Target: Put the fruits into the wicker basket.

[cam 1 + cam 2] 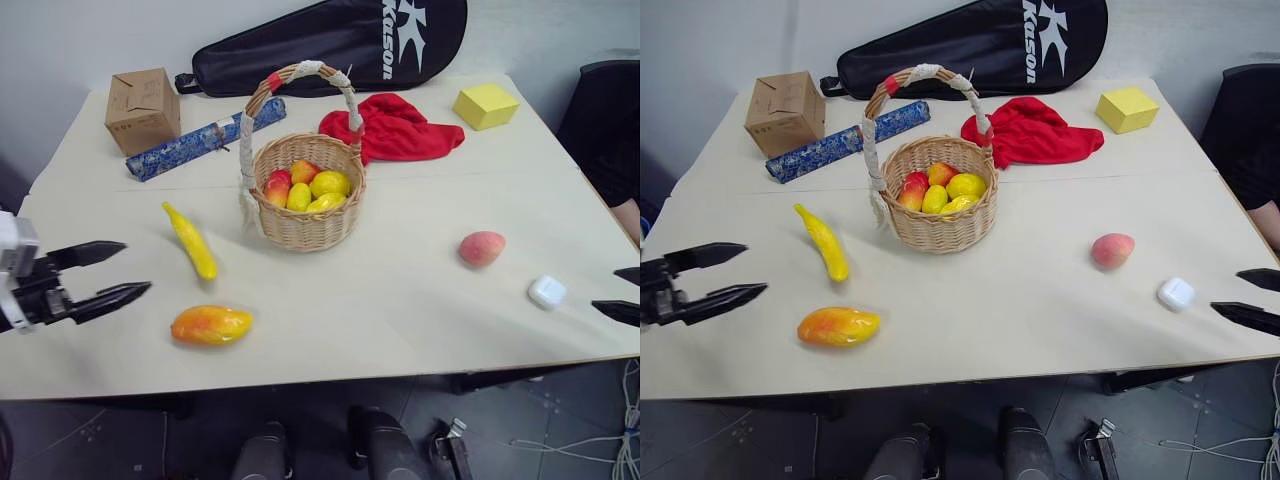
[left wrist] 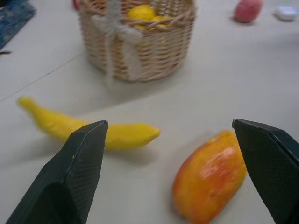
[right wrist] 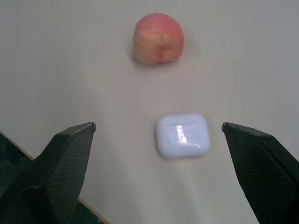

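Note:
The wicker basket (image 1: 305, 195) stands mid-table with several red and yellow fruits inside. A yellow banana (image 1: 191, 240) lies left of it, and an orange-yellow mango (image 1: 211, 325) sits near the front edge. The pinkish peach (image 1: 482, 248) rests to the basket's right. My left gripper (image 1: 137, 268) hangs open at the left edge, pointing toward the mango and banana, apart from both. At the right edge my right gripper (image 1: 624, 292) is open, its tips just right of the white case. In the left wrist view the mango (image 2: 210, 175) and banana (image 2: 88, 128) lie beyond the fingers.
A small white case (image 1: 547, 292) lies near my right gripper. Behind the basket are a red cloth (image 1: 395, 127), a yellow block (image 1: 486, 105), a cardboard box (image 1: 142, 109), a blue patterned roll (image 1: 200, 140) and a black racket bag (image 1: 340, 45). A person's dark sleeve (image 1: 610, 130) is at the right.

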Robot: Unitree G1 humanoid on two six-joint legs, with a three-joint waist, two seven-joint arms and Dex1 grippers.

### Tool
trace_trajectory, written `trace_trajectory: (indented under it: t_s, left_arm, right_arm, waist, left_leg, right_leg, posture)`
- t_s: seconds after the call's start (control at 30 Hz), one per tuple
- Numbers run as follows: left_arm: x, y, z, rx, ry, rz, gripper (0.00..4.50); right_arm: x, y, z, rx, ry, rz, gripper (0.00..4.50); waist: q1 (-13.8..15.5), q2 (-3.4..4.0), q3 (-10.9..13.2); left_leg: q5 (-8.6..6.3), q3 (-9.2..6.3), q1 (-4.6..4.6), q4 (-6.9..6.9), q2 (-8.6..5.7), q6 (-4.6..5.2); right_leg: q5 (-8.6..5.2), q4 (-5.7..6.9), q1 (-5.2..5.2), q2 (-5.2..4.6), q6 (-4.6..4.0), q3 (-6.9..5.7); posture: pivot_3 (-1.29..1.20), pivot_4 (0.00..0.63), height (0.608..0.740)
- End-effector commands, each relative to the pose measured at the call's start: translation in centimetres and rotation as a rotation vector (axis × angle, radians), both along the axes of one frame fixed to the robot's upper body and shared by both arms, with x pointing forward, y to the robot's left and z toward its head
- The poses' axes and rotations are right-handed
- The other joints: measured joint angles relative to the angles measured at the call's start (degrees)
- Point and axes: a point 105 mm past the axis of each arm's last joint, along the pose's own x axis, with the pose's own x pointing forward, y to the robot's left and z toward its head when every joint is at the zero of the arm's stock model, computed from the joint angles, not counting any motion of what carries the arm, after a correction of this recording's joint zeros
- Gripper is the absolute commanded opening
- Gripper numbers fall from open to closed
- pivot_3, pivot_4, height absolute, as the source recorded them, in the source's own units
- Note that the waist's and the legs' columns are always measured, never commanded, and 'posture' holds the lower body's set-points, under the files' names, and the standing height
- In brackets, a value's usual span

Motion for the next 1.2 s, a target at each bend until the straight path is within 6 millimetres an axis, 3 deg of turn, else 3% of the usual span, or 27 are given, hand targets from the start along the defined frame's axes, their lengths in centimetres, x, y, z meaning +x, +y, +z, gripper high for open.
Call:
trace_trajectory:
  t_s: [0.03,0.13,0.2,0.33,0.47,0.57,0.77,1.07,1.2]
  left_arm:
    - [-0.1,-2.1,1.3,-0.01,-0.039,-0.094,4.5]
    - [0.1,-5.7,2.2,-0.037,-0.051,-0.25,4.5]
    - [-0.1,-8.2,2.7,-0.048,-0.053,-0.362,4.5]
    - [-0.4,-12.2,3.9,-0.071,-0.066,-0.533,4.5]
    - [-0.6,-14.4,4.8,-0.076,-0.084,-0.64,4.5]
    - [-0.6,-15.2,5.2,-0.08,-0.095,-0.675,4.5]
    - [-0.5,-15.7,5.9,-0.086,-0.106,-0.699,4.5]
    - [0.0,-15.9,6.3,-0.077,-0.123,-0.7,4.5]
    - [0.2,-15.9,6.4,-0.072,-0.13,-0.698,4.5]
  right_arm:
    - [0.3,0.2,1.4,-0.075,-0.073,0.004,4.48]
    - [0.3,0.1,-0.2,-0.098,-0.026,-0.016,4.48]
    - [0.6,0.1,-1.1,-0.118,-0.027,-0.031,4.48]
    - [2.4,0.0,-2.4,-0.144,-0.058,-0.105,4.48]
    - [3.6,-0.9,-4.4,-0.205,-0.029,-0.171,4.48]
    - [3.8,-1.9,-4.6,-0.206,-0.01,-0.218,4.48]
    - [1.9,-4.1,-5.4,-0.198,0.089,-0.258,4.48]
    - [2.3,-4.6,-7.9,-0.129,0.146,-0.33,4.48]
    - [2.5,-4.6,-8.2,-0.078,0.145,-0.344,3.6]
  waist:
    - [-0.4,0.22,0.2]
    - [-0.6,0.34,0.2]
    - [0.3,0.36,0.3]
    - [2.9,0.38,0.3]
    - [3.1,0.38,0.3]
    - [3.0,0.37,0.3]
    - [2.9,0.35,0.3]
    - [2.6,0.32,0.4]
    - [2.5,0.32,0.4]
  left_leg:
    - [0.07,-0.15,-0.01,-0.01,-0.05,0.03]
    - [0.9,-2.64,-0.11,-0.47,-1.23,0.25]
    - [1.53,-3.87,0.13,-0.72,-2.11,0.27]
    - [1.46,-3.44,-0.01,-0.41,-2.08,-0.21]
    - [1.44,-3.19,-0.01,-0.38,-2.09,-0.07]
    - [1.44,-3.0,-0.01,-0.4,-2.04,0.13]
    - [1.38,-2.59,0.03,-0.39,-1.91,0.25]
    - [1.23,-2.12,0.13,-0.16,-1.68,0.35]
    - [1.15,-2.0,0.11,-0.01,-1.41,0.26]
  right_leg:
    - [0.0,0.01,0.07,-0.05,0.0,-0.12]
    - [-0.31,-0.36,1.71,-1.49,0.51,-3.32]
    - [-0.58,-0.2,2.04,-2.15,0.89,-4.49]
    - [-0.48,-0.15,1.94,-2.06,0.96,-3.45]
    - [-0.43,-0.25,1.91,-1.97,1.05,-3.21]
    - [-0.43,-0.36,1.87,-1.92,1.06,-3.15]
    - [-0.37,-0.54,1.83,-1.73,1.19,-3.18]
    - [-0.16,-0.74,1.83,-1.49,1.28,-2.8]
    - [-0.09,-0.85,1.83,-1.11,1.24,-2.54]
  posture:
    - [0.0,0.15,0.74]
    - [0.0,0.15,0.74]
    - [0.0,0.15,0.74]
    - [0.0,0.15,0.74]
    - [0.0,0.15,0.74]
    - [0.0,0.15,0.74]
    - [0.0,0.15,0.74]
    - [0.0,0.15,0.74]
    - [0.0,0.15,0.74]
